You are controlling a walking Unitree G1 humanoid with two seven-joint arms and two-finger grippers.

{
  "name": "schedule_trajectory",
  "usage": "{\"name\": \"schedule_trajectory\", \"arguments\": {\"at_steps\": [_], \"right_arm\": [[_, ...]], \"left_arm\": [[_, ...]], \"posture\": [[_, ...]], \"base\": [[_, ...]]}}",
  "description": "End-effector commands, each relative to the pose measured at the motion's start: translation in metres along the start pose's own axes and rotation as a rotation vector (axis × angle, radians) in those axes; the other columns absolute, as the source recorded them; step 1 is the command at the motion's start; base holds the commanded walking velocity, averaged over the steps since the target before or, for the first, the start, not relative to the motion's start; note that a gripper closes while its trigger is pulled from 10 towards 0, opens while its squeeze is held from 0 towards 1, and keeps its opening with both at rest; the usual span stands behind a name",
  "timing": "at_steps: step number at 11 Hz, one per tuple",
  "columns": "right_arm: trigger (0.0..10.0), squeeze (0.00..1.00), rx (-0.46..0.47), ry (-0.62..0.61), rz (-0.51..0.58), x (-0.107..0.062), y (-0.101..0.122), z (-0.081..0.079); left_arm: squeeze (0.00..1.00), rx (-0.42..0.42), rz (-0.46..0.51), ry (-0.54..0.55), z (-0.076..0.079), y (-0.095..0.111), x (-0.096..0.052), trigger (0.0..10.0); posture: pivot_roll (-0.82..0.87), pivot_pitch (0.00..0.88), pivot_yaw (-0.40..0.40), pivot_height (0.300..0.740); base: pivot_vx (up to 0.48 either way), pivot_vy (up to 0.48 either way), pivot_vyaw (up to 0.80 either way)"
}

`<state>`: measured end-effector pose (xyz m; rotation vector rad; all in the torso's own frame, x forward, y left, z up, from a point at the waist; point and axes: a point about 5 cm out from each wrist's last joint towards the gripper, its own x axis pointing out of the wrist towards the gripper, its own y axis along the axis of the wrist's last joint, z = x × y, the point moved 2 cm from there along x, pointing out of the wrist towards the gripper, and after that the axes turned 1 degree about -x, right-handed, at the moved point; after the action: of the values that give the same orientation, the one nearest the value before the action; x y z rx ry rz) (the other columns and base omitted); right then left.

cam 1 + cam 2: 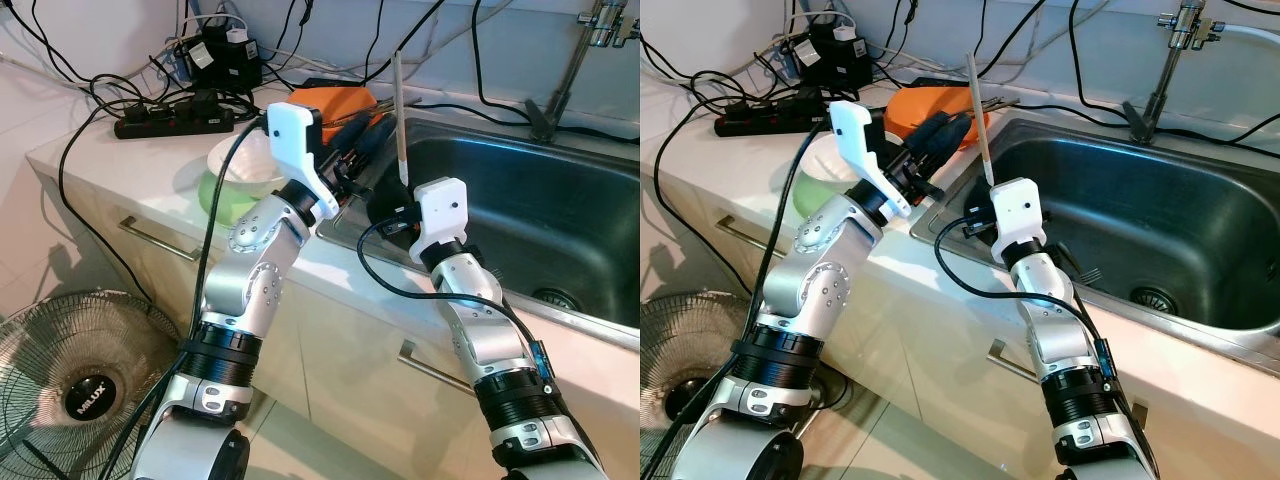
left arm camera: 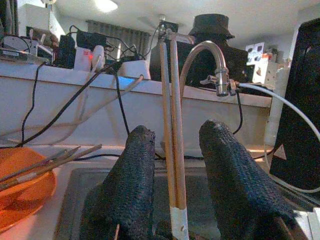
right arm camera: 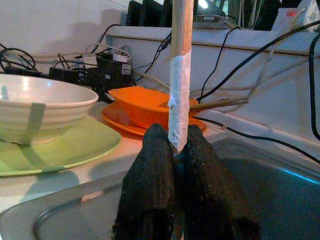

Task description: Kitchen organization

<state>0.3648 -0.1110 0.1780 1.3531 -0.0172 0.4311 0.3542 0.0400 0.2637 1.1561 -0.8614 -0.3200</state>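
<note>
chopsticks (image 1: pixel 400 120) upright (taped end), over sink (image 1: pixel 560 200)

Both head views look forward and down from above the tabletop (image 1: pixel 150 200), taking in the steel sink (image 1: pixel 560 200) and both silver arms from close range. They share nearly the whole scene, shifted slightly sideways. The left wrist view sits low, looking level across the sink toward the faucet (image 2: pixel 210 65) and back wall. The right wrist view, also low, faces the orange dish (image 3: pixel 145 107) and white bowl (image 3: pixel 45 107); its distance is hard to judge.
</note>
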Motion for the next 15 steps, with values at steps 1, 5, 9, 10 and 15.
{"name": "schedule_trajectory", "arguments": {"at_steps": [1,5,9,10,15], "right_arm": [[0.0,0.0,0.021,-0.028,0.002,0.001,0.0,0.005],[0.0,0.0,-0.024,-0.095,-0.065,0.01,-0.006,0.027],[10.0,0.0,0.033,-0.21,-0.348,0.02,-0.039,0.05],[10.0,0.0,0.068,-0.222,-0.378,0.023,-0.04,0.054],[10.0,0.0,0.215,-0.312,-0.62,0.02,-0.063,0.066]], "left_arm": [[1.0,0.019,0.035,0.005,-0.002,0.011,-0.001,10.0],[0.0,0.018,0.001,0.079,-0.014,-0.003,-0.016,10.0],[0.0,0.071,-0.16,0.104,-0.018,-0.034,-0.036,10.0],[0.0,0.089,-0.201,0.107,-0.018,-0.042,-0.04,10.0],[0.0,0.149,-0.395,0.069,-0.009,-0.081,-0.06,10.0]], "posture": [[0.13,0.027,0.072,0.74],[0.13,0.028,0.064,0.74],[0.13,0.022,0.056,0.74],[0.13,0.019,0.051,0.74],[0.13,0.009,0.04,0.74]], "base": [[0.0,0.0,0.0],[0.0,0.0,0.0],[0.0,0.0,0.0],[0.0,0.0,0.0],[0.0,0.0,0.0]]}}
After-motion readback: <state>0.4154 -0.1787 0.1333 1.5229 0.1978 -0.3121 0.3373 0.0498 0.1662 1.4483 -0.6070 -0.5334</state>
